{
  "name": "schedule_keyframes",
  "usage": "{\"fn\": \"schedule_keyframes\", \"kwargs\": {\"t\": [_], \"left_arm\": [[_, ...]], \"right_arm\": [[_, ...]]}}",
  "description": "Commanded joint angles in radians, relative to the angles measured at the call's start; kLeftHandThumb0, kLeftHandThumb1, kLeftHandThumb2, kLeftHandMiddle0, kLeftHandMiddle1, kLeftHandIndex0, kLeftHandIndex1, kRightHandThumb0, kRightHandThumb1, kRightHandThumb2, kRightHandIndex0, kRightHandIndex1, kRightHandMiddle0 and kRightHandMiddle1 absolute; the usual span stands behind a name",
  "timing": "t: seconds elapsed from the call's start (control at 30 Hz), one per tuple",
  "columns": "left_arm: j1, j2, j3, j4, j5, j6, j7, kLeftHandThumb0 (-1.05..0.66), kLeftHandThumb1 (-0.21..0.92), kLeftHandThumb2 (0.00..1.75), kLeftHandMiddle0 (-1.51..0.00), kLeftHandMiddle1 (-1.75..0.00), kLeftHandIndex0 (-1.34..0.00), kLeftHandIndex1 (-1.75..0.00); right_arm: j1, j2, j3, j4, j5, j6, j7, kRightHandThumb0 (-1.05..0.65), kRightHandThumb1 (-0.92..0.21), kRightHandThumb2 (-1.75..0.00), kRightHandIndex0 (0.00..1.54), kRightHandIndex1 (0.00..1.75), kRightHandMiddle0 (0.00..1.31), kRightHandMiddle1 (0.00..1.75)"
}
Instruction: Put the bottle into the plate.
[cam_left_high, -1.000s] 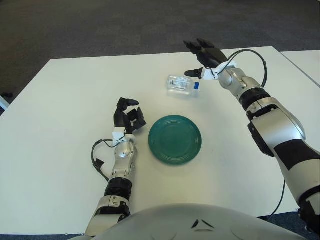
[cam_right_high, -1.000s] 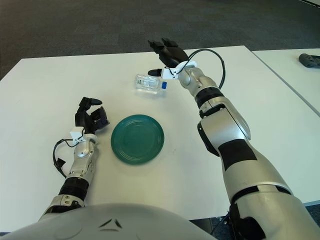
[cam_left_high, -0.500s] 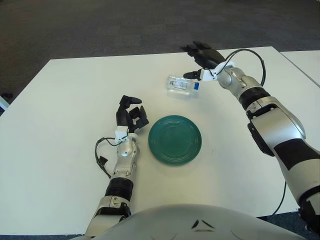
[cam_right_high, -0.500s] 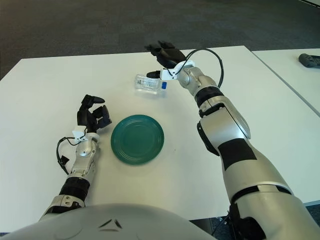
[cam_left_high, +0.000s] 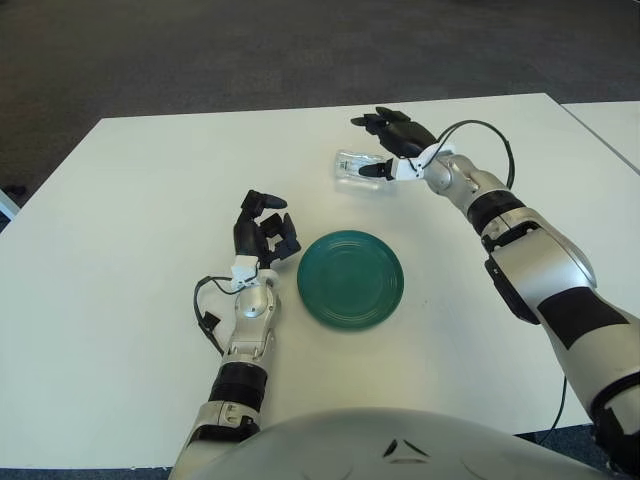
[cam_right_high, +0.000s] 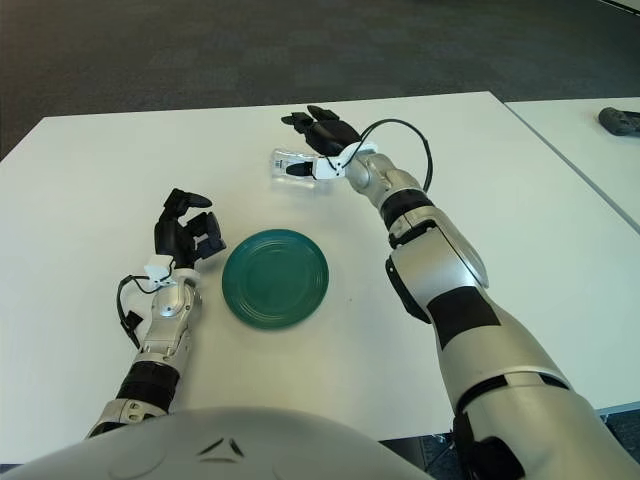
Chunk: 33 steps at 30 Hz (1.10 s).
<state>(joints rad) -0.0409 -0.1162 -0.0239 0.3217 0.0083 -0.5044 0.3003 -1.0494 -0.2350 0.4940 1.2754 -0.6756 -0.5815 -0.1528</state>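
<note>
A clear plastic bottle (cam_left_high: 352, 167) lies on its side on the white table (cam_left_high: 130, 220), beyond the green plate (cam_left_high: 312, 298). My right hand (cam_left_high: 372, 147) reaches over the bottle's right end. Its fingers (cam_left_high: 385, 120) spread above the bottle and the thumb sits at the bottle's near side. The hand covers the cap, and the fingers have not closed on the bottle. My left hand (cam_left_high: 262, 226) stands upright just left of the plate, fingers curled, holding nothing. The plate holds nothing.
A second white table (cam_left_high: 612, 122) stands to the right across a narrow gap, with a dark object (cam_right_high: 620, 118) on it. Dark carpet lies beyond the table's far edge. A cable loops from each wrist.
My right hand has moved left and down, from beside the bottle's cap to over that end of the bottle. The left hand has shifted slightly right. The bottle has stayed in place.
</note>
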Motion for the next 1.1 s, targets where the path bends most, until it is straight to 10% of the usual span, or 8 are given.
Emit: {"fn": "schedule_keyframes", "kwargs": {"t": [0.0, 1.07], "left_arm": [[0.014, -0.063, -0.009, -0.027, 0.008, 0.010, 0.014, -0.51, 0.25, 1.39, -1.27, -1.75, -0.67, -1.75], [0.060, -0.050, -0.021, -0.115, 0.020, 0.023, 0.015, -0.51, 0.24, 1.40, -1.28, -1.75, -0.67, -1.75]], "right_arm": [[-0.011, -0.007, -0.006, -0.004, 0.011, -0.009, 0.002, -1.05, -0.92, -0.64, 0.05, 0.00, 0.00, 0.37], [0.087, -0.020, -0.031, -0.028, 0.047, -0.058, 0.014, -1.05, -0.92, -0.56, 0.04, 0.00, 0.00, 0.33]]}}
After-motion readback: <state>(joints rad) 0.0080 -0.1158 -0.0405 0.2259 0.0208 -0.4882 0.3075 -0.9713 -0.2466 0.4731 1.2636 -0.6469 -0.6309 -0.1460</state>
